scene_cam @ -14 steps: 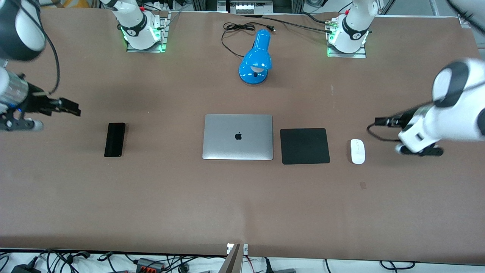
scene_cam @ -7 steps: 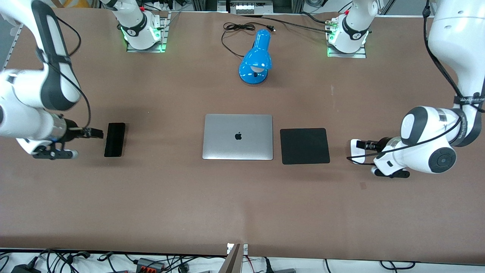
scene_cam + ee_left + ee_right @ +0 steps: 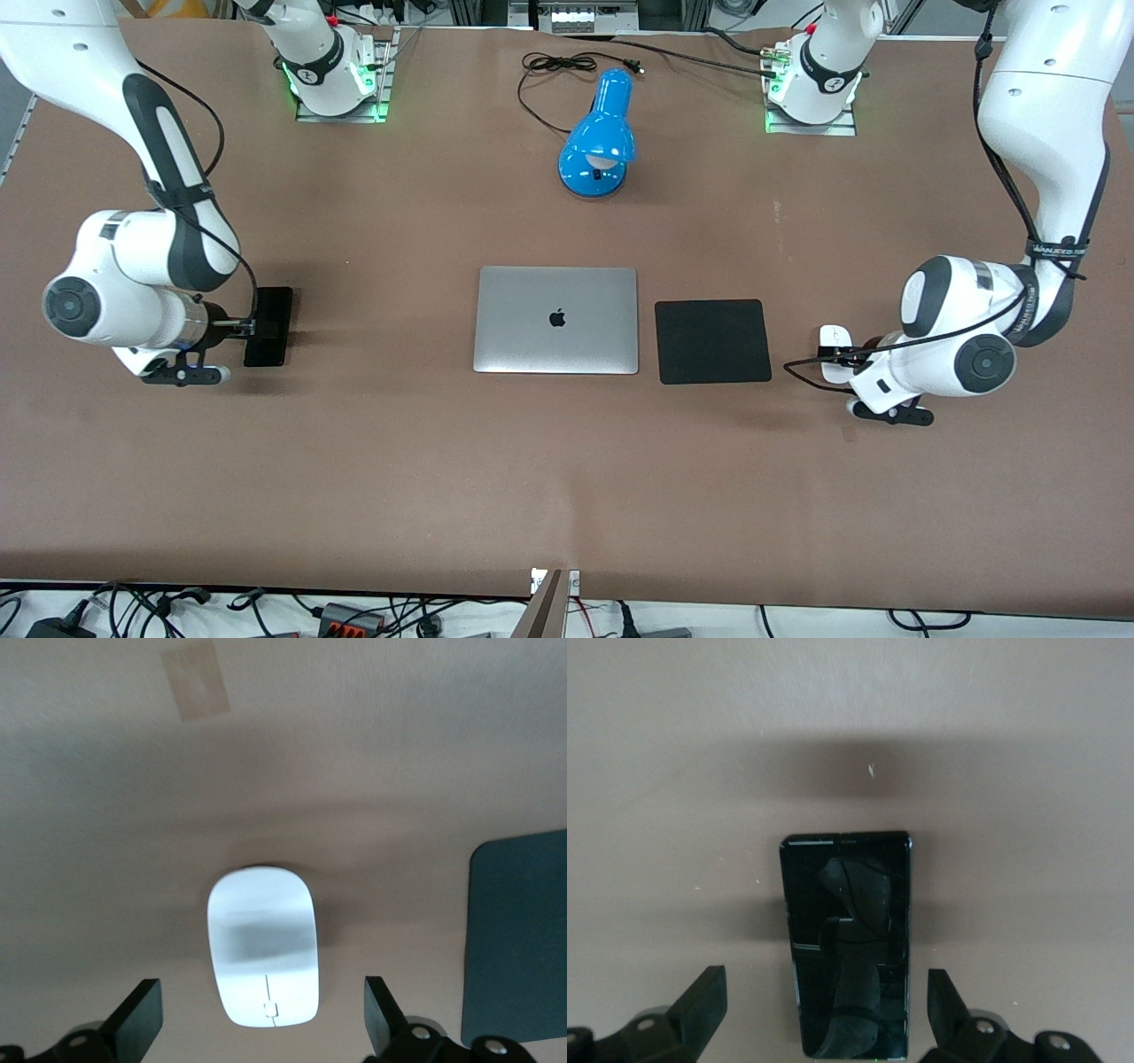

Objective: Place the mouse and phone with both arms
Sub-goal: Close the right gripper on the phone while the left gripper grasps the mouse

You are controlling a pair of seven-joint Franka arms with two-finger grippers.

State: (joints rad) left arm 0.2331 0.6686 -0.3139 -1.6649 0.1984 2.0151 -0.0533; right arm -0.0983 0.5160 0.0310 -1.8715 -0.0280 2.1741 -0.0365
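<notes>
Left gripper (image 3: 261,1028) hangs over the mouse (image 3: 263,957), jaws wide apart, holding nothing. Right gripper (image 3: 824,1023) likewise straddles the phone (image 3: 848,943) on the worktop (image 3: 567,461).

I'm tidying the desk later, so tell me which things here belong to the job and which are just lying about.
Job:
mouse, under the open left hand
phone, under the open right hand

Lying about:
laptop
mouse pad
blue lamp

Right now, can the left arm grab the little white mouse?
Probably yes. The left gripper is open right over the mouse, one finger on each side, and nothing lies between them. The mouse pad sits beside it, apart.
</notes>
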